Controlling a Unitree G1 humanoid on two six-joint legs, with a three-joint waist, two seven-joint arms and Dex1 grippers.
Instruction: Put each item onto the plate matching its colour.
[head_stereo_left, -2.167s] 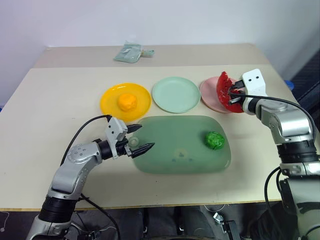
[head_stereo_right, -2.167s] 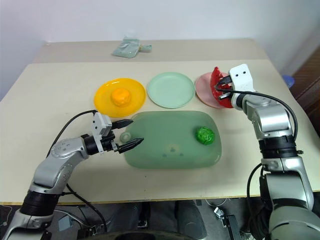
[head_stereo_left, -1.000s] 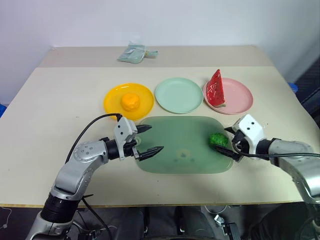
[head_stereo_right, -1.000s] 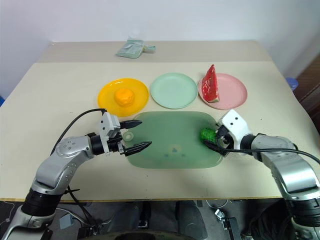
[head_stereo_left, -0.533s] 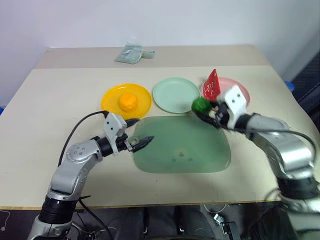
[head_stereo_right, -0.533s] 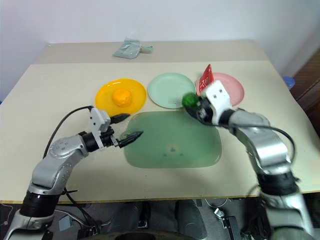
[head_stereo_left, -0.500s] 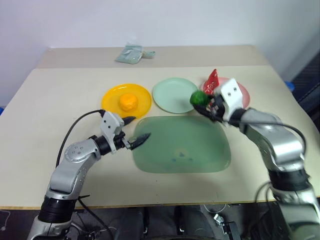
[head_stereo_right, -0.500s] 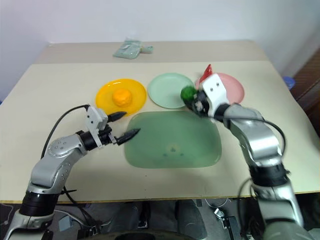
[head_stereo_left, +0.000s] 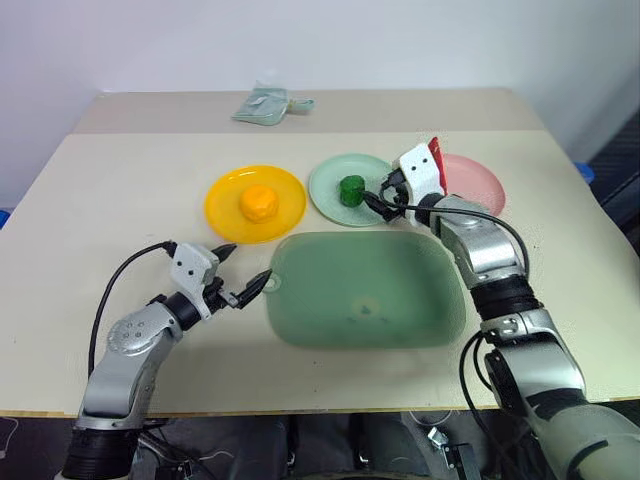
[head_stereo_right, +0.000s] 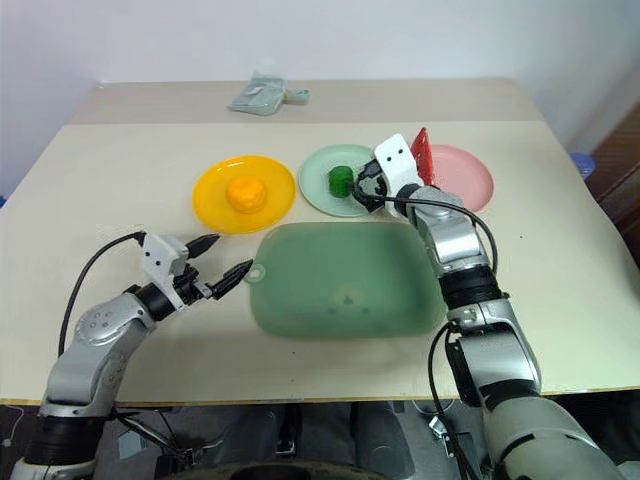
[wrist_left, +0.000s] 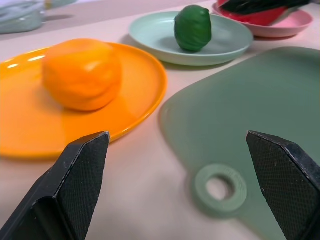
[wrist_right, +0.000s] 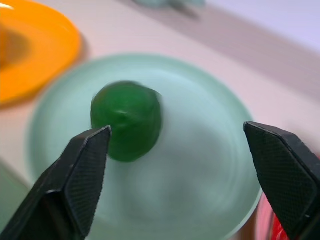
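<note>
Right hand (head_stereo_left: 383, 200) wide open, empty, over mint plate (head_stereo_left: 327, 190); green lump (head_stereo_left: 351, 189) on it. Left hand (head_stereo_left: 243, 279) open, empty.

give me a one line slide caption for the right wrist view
Open right gripper hovering by the green lump resting on the mint plate.

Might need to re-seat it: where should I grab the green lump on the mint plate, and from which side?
Grip the green lump across its rounded middle, coming from the right gripper's side, probably slightly from above. It sits free near the centre of the mint plate, whose rim is shallow, and the open fingers are just to its right.
</note>
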